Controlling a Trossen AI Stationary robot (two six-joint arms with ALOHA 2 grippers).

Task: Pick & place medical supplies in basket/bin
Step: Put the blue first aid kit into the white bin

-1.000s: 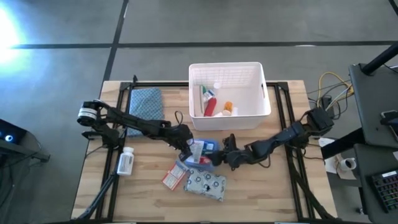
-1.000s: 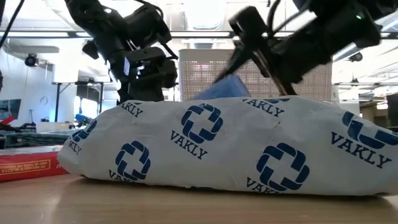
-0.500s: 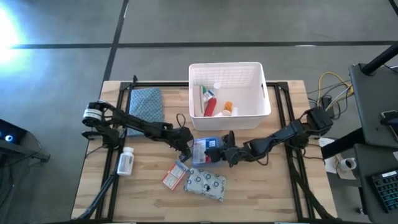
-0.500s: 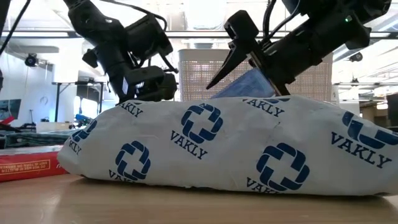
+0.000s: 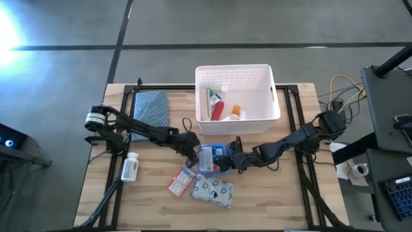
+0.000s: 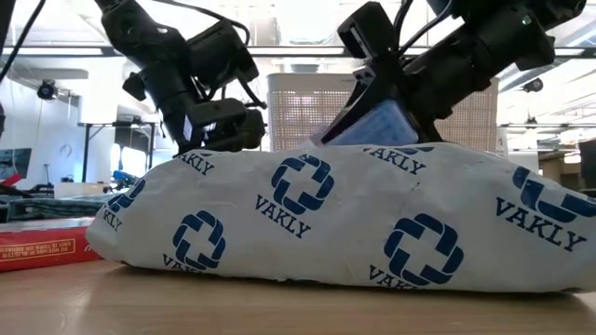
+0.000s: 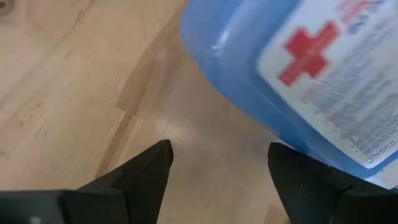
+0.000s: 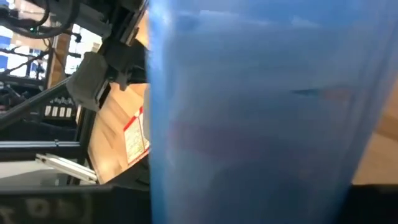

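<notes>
The blue-white flat box lies mid-table between my two grippers and fills the right wrist view. My right gripper is shut on its right end. My left gripper stands open just off the box's left end, its fingers over bare wood. The white basket stands at the far edge, with red-and-white tubes and a small orange item inside. A white pill bottle, a red-white packet and a silvery dotted pouch lie on the near side of the table. My right gripper pinches the box's right end between its two fingers. It comes from the table's right, slanting down. In the low view the held end stands tilted up behind the pouch, which hides the box's lower part.
A blue-grey patterned folded cloth lies at the far left. Black frame rails run beside the basket. The pouch fills the low view's foreground. Bare wood shows along the table's near right.
My right gripper has stayed about where it was, at the box, and has shut on its right end. The held end of the box has tipped up. My left gripper has drawn back slightly from the box's left end.
</notes>
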